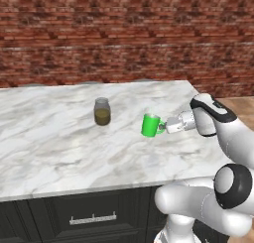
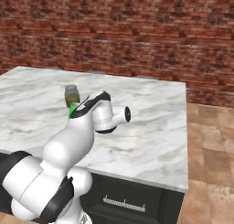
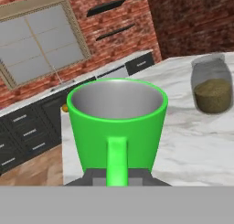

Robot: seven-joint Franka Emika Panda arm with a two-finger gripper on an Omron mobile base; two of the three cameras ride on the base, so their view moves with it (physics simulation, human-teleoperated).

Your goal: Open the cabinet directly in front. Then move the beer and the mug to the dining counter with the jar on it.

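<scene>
Arm reaches level across the marble worktop (image 1: 59,152), wrist horizontal; gripper (image 1: 163,126) jaws pinch the green mug (image 1: 150,125) by its handle, upright just above the worktop, right of the jar (image 1: 102,111).

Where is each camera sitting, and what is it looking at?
Left base view: behind the arm on its left, facing the dining counter and brick wall; the white arm rises at lower right, gripper shut on the mug.
Right base view: behind on its right, same counter; the arm rises at lower left.
Hand view: on the hand, looking past the mug's handle toward a window.
All three views share the jar and mug.
</scene>
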